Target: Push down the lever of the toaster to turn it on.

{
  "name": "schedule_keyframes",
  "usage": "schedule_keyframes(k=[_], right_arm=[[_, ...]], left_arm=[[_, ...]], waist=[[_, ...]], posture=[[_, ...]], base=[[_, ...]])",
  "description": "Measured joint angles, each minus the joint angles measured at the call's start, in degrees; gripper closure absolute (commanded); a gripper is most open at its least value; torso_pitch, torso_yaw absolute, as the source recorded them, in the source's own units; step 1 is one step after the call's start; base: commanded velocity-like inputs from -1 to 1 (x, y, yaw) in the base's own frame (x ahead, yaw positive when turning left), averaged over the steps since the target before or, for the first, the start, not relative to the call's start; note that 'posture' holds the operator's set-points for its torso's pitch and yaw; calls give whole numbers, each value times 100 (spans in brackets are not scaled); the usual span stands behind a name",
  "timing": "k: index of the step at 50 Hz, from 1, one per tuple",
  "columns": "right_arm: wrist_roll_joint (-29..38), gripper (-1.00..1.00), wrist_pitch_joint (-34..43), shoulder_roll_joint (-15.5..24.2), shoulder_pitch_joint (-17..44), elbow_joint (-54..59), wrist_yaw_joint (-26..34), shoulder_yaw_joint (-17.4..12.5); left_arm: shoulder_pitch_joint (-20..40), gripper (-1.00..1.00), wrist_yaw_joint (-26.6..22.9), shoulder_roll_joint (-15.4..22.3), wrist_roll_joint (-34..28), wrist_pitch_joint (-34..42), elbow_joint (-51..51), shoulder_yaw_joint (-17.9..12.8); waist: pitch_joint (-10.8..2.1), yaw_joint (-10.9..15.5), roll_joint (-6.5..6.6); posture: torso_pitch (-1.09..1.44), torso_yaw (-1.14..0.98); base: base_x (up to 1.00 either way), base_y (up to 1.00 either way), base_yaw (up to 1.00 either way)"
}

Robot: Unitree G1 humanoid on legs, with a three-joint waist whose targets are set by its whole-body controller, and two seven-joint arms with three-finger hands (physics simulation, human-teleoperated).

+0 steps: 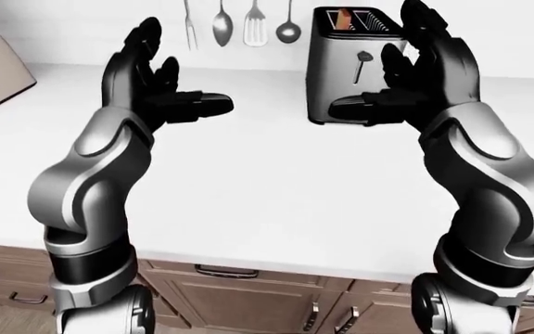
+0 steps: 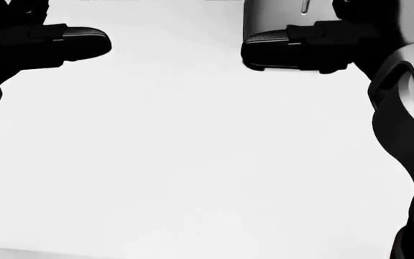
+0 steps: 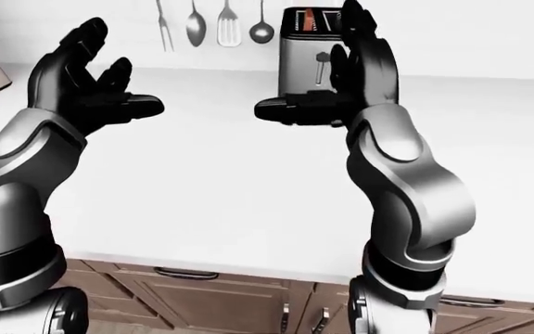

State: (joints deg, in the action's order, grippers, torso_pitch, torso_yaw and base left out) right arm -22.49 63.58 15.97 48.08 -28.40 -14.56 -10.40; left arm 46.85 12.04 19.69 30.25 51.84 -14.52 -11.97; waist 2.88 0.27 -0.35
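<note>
Both hands raised over counter (image 1: 276, 188), fingers spread wide.
Right hand (image 1: 415, 76) overlaps toaster (image 1: 341, 66); lever (image 1: 363, 64) uncovered; left hand (image 1: 156, 83) well apart.

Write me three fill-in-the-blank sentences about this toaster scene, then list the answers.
1. The toaster stands on the white ____.
2. Both hands have their fingers ____, holding nothing.
3. The hand nearest the toaster's lever is the ____ hand; the other hand is farther off.
4. On the wall to the left of the toaster hang ____ utensils.

Missing words: counter; open; right; four
</note>
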Motion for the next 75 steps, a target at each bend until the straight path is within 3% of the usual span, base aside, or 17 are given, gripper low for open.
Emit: schedule_keyframes(k=[6, 22, 49, 59, 75], right_arm=[[38, -100, 6, -33, -29, 53, 14, 37], [186, -100, -151, -102, -147, 171, 154, 95], [281, -100, -229, -149, -170, 212, 231, 95], [288, -100, -256, -149, -187, 212, 239, 102], [449, -100, -191, -166, 29, 416, 404, 242]], left_arm=[[8, -100, -33, -29, 9, 76, 51, 32], [-44, -100, -79, -119, -72, 9, 134, 78], [-81, -100, -197, -236, -201, -133, 164, 81], [-91, -100, -224, -257, -217, -123, 101, 142], [-99, -100, -186, -272, -233, -129, 89, 143]], waist=[[-76, -6, 19], [-559, 0, 6], [-1591, 100, -22], [-1787, 125, -30], [-1823, 132, -37]], posture=[[-5, 0], [-17, 0], [-34, 0], [-38, 0], [-38, 0]], base=[[0, 0, 0], [0, 0, 0], [0, 0, 0], [0, 0, 0], [0, 0, 0]])
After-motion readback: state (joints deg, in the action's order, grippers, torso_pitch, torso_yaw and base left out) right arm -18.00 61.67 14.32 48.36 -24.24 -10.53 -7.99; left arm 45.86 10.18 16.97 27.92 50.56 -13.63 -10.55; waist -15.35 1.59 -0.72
